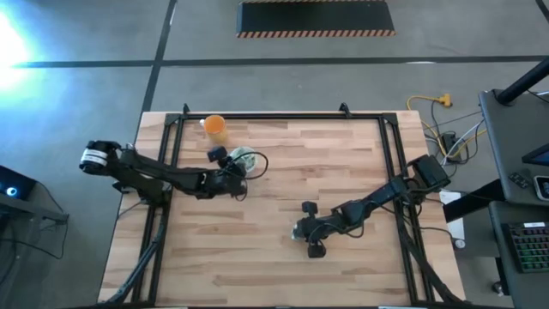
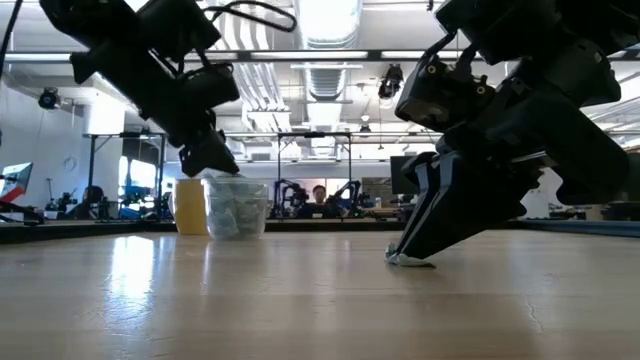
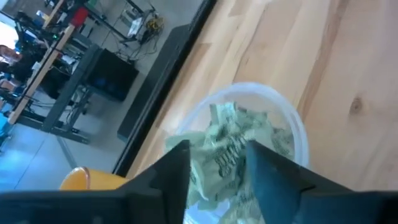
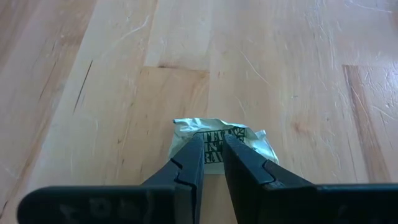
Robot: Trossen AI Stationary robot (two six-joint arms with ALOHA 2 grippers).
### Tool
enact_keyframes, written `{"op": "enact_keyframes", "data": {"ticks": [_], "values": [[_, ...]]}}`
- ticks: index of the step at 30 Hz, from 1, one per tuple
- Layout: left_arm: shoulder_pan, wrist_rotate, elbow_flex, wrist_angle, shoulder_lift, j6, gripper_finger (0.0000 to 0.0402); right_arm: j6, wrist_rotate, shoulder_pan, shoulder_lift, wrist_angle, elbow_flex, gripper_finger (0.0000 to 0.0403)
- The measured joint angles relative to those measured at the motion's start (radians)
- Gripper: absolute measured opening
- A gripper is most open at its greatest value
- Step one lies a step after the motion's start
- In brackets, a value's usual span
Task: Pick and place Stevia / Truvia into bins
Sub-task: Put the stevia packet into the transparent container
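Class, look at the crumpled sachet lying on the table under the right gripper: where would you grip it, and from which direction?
Grip the sachet across its raised crumpled middle, from straight above: it lies nearly flat on the table, so only folds give the right gripper purchase.

A pale butcher-block wooden table [image 1: 274, 197] edged by a black metal frame [image 1: 176, 129] stands on a grey concrete floor [image 1: 103, 94] crossed by dark seam lines. A black mat with orange-striped hazard edging [image 1: 316, 19] lies beyond it. Yellow cables [image 1: 429, 103] trail to the right, near a dark desk with a keyboard [image 1: 525, 245]. Long ceiling lights [image 2: 325, 20] glare overhead; a seated person [image 2: 319, 196], perhaps at a workbench, shows faintly far back.
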Motion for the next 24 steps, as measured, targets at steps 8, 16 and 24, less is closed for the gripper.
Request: {"op": "enact_keyframes", "data": {"ticks": [8, 16, 24], "values": [[-0.030, 0.070, 0.004, -0.001, -0.090, -0.008, 0.0184, -0.084, -0.007, 0.023, 0.003, 0.035, -0.002, 0.0052], [-0.078, 0.080, -0.003, -0.034, -0.176, -0.037, 0.0186, -0.088, -0.009, 0.037, 0.004, 0.043, -0.002, 0.0085], [-0.087, 0.079, -0.007, -0.037, -0.198, -0.055, 0.0186, -0.116, -0.010, 0.037, 0.002, 0.043, 0.002, 0.0152]]}}
